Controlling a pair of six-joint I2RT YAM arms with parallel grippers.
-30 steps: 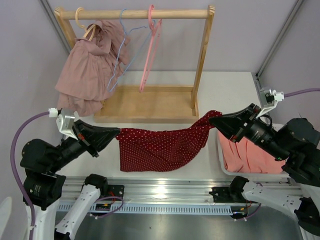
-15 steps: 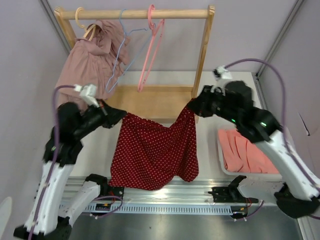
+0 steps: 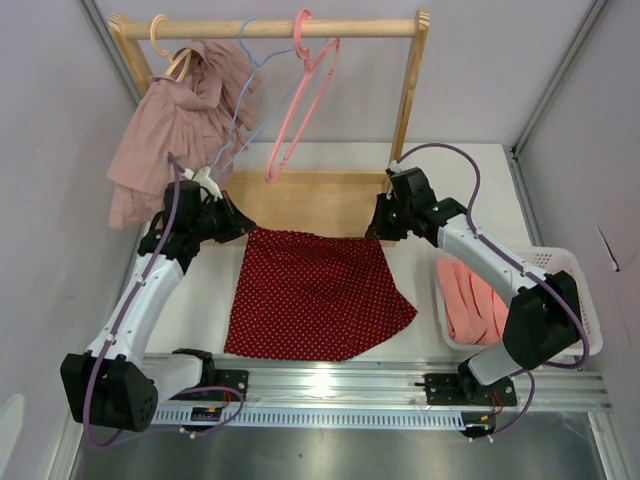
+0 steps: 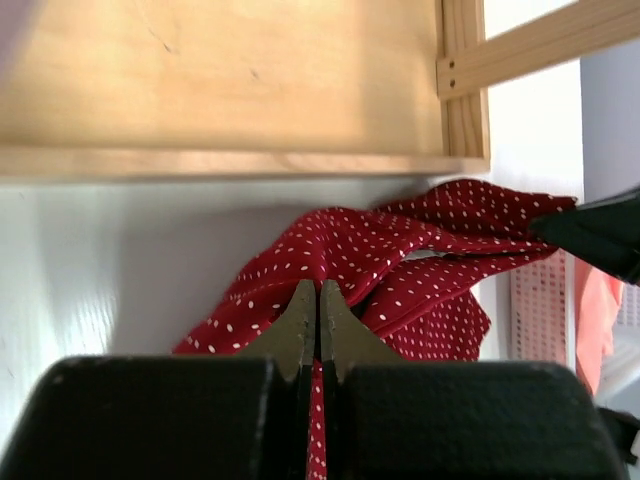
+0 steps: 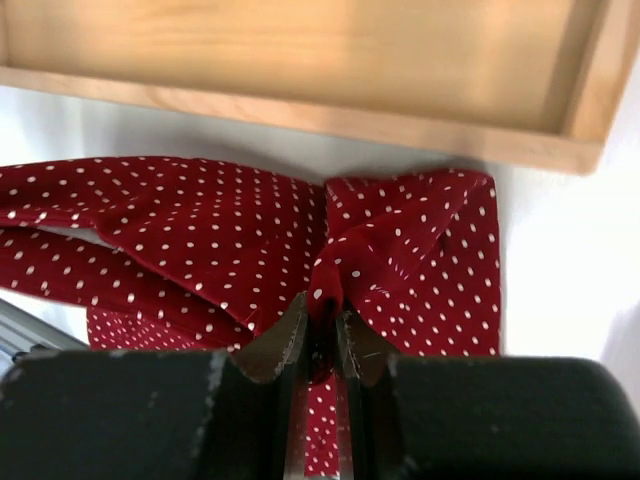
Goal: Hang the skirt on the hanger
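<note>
The red skirt with white dots (image 3: 315,295) is held spread out with its top edge above the table in front of the wooden rack. My left gripper (image 3: 240,229) is shut on its top left corner; the wrist view shows the cloth (image 4: 390,260) pinched between the jaws (image 4: 320,300). My right gripper (image 3: 377,231) is shut on the top right corner, with a fold of skirt (image 5: 400,240) in the jaws (image 5: 323,305). An empty pink hanger (image 3: 300,90) and a blue hanger (image 3: 243,100) hang on the rack's top rail, above and behind the skirt.
The wooden rack's base tray (image 3: 300,200) lies just behind both grippers, its right post (image 3: 405,100) near my right gripper. A dusty pink garment (image 3: 170,140) hangs at the rack's left. A white basket (image 3: 570,270) with salmon cloth (image 3: 470,300) stands at right.
Both arms have stretched forward and lowered the skirt: it hung between the raised grippers, now its top edge is held lower, still above the table by the rack's base. The pink hanger has swung a little.
</note>
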